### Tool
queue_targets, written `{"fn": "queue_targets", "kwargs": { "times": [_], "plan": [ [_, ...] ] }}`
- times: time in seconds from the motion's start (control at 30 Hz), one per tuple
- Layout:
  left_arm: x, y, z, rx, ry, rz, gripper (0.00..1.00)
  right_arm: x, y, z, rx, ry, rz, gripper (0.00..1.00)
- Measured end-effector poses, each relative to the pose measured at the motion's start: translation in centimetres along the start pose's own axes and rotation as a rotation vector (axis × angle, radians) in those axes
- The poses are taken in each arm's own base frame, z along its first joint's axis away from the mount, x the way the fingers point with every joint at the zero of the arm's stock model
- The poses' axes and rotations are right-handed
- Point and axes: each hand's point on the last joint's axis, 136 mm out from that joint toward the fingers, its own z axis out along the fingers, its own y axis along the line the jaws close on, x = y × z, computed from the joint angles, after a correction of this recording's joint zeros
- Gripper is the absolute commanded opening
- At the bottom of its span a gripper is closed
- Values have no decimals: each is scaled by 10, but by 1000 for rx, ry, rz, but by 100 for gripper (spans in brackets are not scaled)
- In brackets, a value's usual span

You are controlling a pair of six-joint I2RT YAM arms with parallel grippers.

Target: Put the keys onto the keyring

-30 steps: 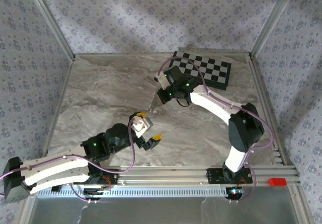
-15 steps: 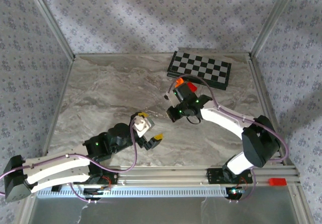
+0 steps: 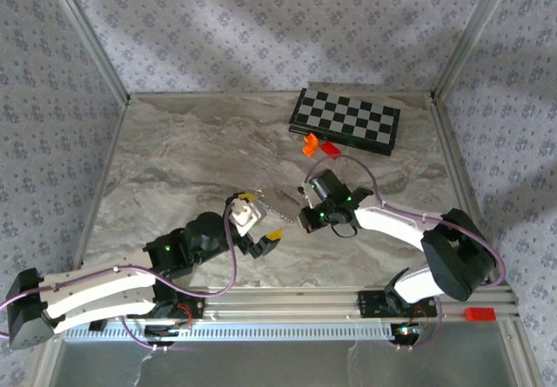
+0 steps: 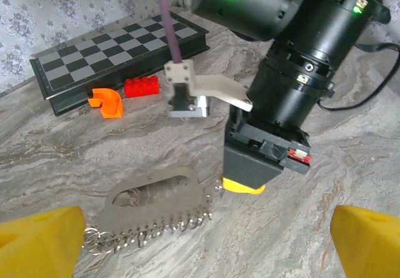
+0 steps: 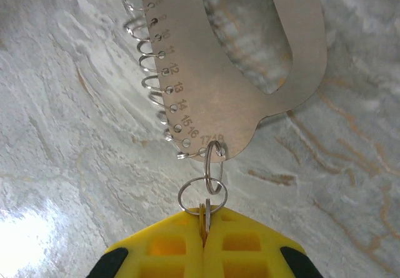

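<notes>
On your left, the left jaws stand wide apart, their yellow fingertips low at either side of the left wrist view. Just ahead of them, between the two arms, you have the metal plate near the middle of the surface. It has a long slot cut through it and a row of small wire rings along its numbered edge. A small link ring hangs from the plate's end hole, and the keyring is looped into that. Your right jaws are pressed together on the keyring, yellow fingertips meeting over its lower edge. Farther right and back, an orange piece and a red brick lie just beside the chessboard.
</notes>
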Motion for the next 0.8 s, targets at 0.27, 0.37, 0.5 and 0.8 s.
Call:
{"fn": "queue_targets", "kwargs": {
  "times": [0.27, 0.37, 0.5, 0.8],
  "plan": [
    [0, 0, 0, 0, 0, 0, 99, 29, 2, 10, -4, 30, 49, 4],
    [1, 0, 1, 0, 4, 1, 99, 35, 2, 10, -2, 25, 61, 9],
    [2, 0, 1, -1, 6, 1, 99, 41, -1, 9, 14, 17, 73, 16],
    [0, 2, 2, -5, 6, -8, 99, 41, -4, -1, 45, -38, 70, 29]
  ]
}}
